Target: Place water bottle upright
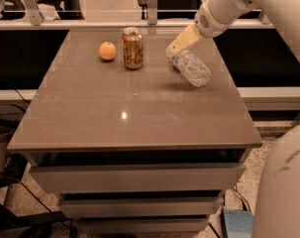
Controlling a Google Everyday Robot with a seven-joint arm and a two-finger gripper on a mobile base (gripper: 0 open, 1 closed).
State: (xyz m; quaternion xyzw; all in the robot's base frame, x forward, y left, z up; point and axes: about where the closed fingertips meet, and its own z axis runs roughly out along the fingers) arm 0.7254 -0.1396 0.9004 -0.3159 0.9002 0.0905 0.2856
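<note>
The water bottle (192, 68) is clear ribbed plastic and lies on its side at the back right of the brown table (125, 118). Its neck end points to the back left. My gripper (175, 47) comes down from the upper right on the white arm (228, 4). Its tan tip is at the bottle's neck end and hides the cap. I cannot tell whether it touches the bottle.
A gold soda can (132, 48) stands upright at the back middle, left of the bottle. An orange (107, 50) lies just left of the can. A railing (90, 24) runs behind the table. Drawers (129, 177) sit under the tabletop.
</note>
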